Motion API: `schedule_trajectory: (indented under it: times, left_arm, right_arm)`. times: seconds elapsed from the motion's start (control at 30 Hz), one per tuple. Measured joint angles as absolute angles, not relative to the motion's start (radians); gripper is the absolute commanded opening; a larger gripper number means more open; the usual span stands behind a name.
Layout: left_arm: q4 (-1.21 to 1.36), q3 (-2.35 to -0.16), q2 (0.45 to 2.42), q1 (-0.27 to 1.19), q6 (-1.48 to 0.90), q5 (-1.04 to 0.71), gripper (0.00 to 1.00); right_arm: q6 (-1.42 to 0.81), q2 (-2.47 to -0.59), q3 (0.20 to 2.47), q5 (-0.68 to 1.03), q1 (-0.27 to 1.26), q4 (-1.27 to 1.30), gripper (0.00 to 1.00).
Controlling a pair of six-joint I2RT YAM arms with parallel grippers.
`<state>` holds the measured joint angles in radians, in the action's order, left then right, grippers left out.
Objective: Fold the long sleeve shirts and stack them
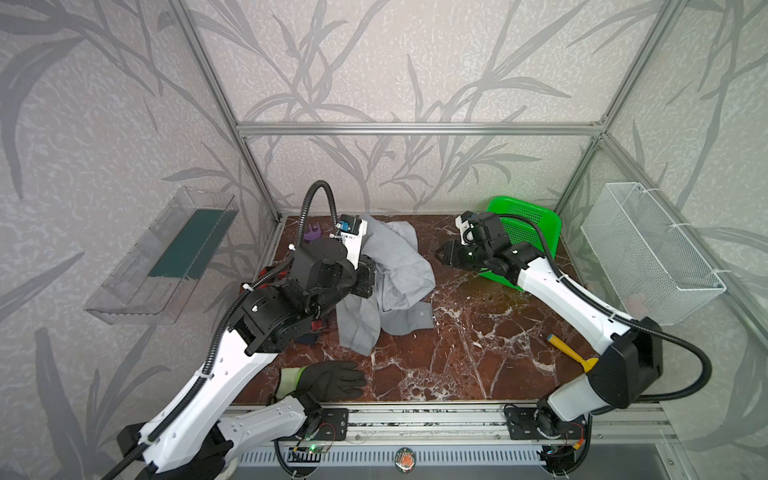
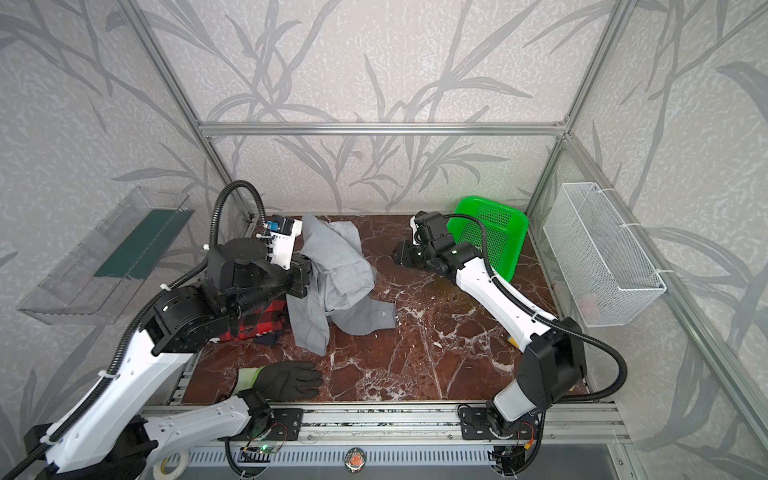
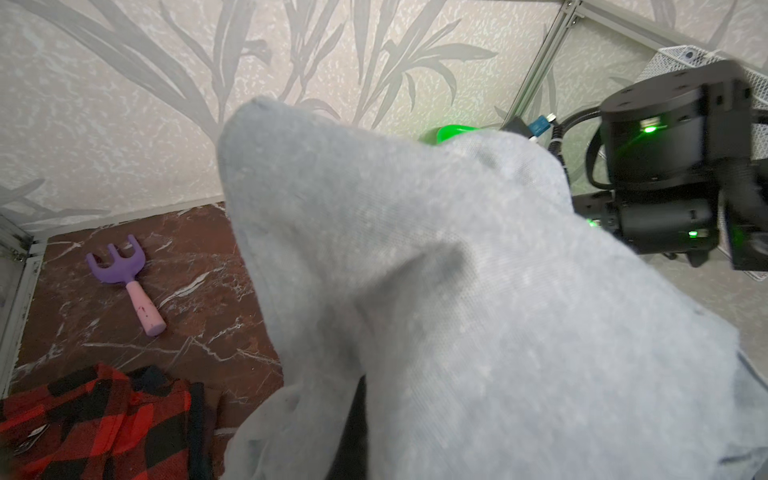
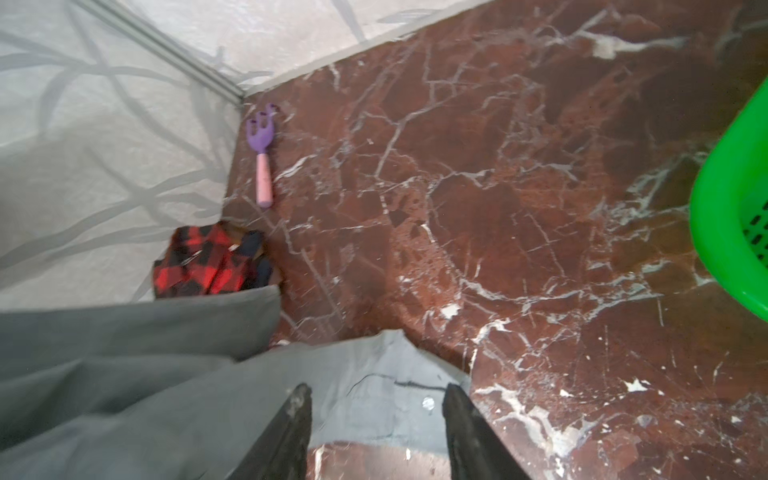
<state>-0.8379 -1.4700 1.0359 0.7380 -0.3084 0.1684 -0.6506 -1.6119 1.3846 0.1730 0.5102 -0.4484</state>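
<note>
Right wrist view shows the right gripper (image 4: 376, 395) spread apart and empty above an edge of the grey shirt (image 4: 166, 374). The left gripper (image 1: 369, 277) is clenched on that shirt, heaped mid-way across the table (image 1: 457, 332); the plaid shirt (image 2: 259, 322) lies just left of it

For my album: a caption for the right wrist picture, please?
Open right gripper near grey shirt; plaid shirt and purple rake beyond.

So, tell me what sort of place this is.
Probably a robot test cell: an aluminium frame with wallpapered panels encloses a marble-patterned tabletop, and the left arm and right arm mount on a rail.
</note>
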Motion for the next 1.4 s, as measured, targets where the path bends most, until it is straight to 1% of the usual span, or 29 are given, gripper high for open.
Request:
schedule_trajectory:
  times: [0.1, 0.23, 0.37, 0.43, 0.53, 0.67, 0.87, 1.13, 1.17, 1.27, 1.33, 1.4]
  left_arm:
    - [-0.877, -1.47, 1.036, 0.738, -0.331, 0.175, 0.0]
    - [-0.894, -1.47, 1.036, 0.738, -0.352, 0.179, 0.0]
    - [-0.897, -1.468, 1.036, 0.738, -0.363, 0.181, 0.0]
    - [-0.892, -1.459, 1.034, 0.738, -0.368, 0.18, 0.0]
    - [-0.889, -1.436, 1.029, 0.738, -0.372, 0.179, 0.0]
    - [-0.883, -1.403, 1.023, 0.738, -0.375, 0.178, 0.0]
    - [-0.863, -1.367, 1.023, 0.738, -0.379, 0.175, 0.0]
    - [-0.821, -1.339, 1.04, 0.738, -0.389, 0.147, 0.0]
    - [-0.813, -1.335, 1.048, 0.738, -0.392, 0.138, 0.0]
    - [-0.799, -1.33, 1.078, 0.738, -0.401, 0.115, 0.0]
    - [-0.786, -1.329, 1.1, 0.738, -0.41, 0.101, 0.0]
    - [-0.773, -1.328, 1.117, 0.732, -0.424, 0.085, 0.0]
  right_arm:
    - [-0.686, -1.715, 1.382, 0.104, 0.497, -0.405, 0.51]
    - [-0.74, -1.852, 1.391, 0.019, 0.472, -0.337, 0.48]
    - [-0.786, -1.98, 1.457, -0.036, 0.444, -0.337, 0.46]
    - [-0.798, -2.015, 1.478, -0.082, 0.429, -0.342, 0.47]
    - [-0.812, -2.019, 1.477, -0.133, 0.406, -0.345, 0.47]
    - [-0.825, -1.987, 1.427, -0.172, 0.363, -0.336, 0.48]
    - [-0.842, -1.858, 1.242, -0.215, 0.278, -0.323, 0.47]
    - [-0.828, -1.694, 1.118, -0.244, 0.18, -0.337, 0.48]
    - [-0.818, -1.668, 1.11, -0.243, 0.166, -0.346, 0.5]
    - [-0.79, -1.61, 1.1, -0.214, 0.138, -0.367, 0.58]
    - [-0.764, -1.564, 1.089, -0.154, 0.13, -0.359, 0.61]
    - [-0.742, -1.51, 1.07, -0.053, 0.147, -0.346, 0.66]
